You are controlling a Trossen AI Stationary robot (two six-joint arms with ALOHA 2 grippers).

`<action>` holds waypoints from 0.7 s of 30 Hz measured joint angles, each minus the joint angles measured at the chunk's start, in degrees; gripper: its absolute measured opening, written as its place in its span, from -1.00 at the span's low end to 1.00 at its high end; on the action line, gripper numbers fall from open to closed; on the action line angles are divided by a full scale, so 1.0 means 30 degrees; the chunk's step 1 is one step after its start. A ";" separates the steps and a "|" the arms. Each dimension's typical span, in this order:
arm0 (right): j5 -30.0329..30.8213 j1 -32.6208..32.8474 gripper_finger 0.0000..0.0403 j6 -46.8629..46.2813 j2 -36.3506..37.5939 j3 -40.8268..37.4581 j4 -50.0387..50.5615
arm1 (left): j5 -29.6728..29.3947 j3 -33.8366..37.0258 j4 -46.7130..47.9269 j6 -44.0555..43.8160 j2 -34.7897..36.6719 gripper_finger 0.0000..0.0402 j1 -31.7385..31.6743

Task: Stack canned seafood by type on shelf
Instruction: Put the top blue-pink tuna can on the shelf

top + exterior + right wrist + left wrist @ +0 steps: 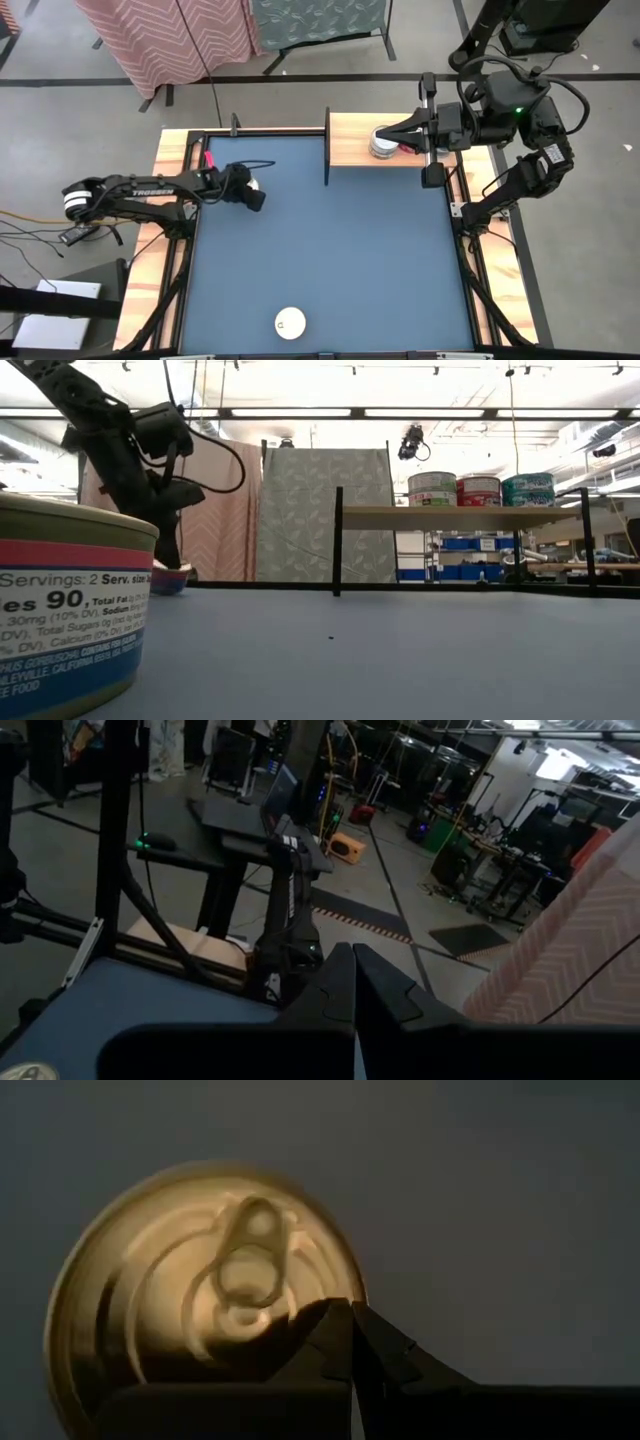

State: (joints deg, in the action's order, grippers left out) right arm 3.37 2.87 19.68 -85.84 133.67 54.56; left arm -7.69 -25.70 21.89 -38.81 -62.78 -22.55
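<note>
On the blue table, the left gripper hangs well left of the shelf, its fingers pressed together and holding nothing, tips over a gold-lidded tin standing on the table beneath them. A white-lidded tin sits alone at the table's near edge, far from the shelf. On the shelf stand three stacks of two tins in a row, with white, red and teal labels. The right gripper reaches over the shelf, its fingers closed and empty, above those tins.
</note>
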 joint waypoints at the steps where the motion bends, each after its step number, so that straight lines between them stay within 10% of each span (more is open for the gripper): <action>1: 0.0001 0.0000 -0.97 0.0000 0.0000 0.0000 -0.0006 | 0.0378 0.0040 -0.0240 -0.0114 -0.0015 -0.98 0.0006; 21: -0.0006 -0.0024 -0.97 0.0344 0.0000 0.0000 -0.0458 | 0.0288 0.0579 -0.2514 -0.1910 -0.0233 -0.98 0.0573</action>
State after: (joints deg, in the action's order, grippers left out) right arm 3.36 2.80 20.71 -85.84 133.67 53.19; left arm -6.83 -23.97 14.35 -44.54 -63.48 -20.83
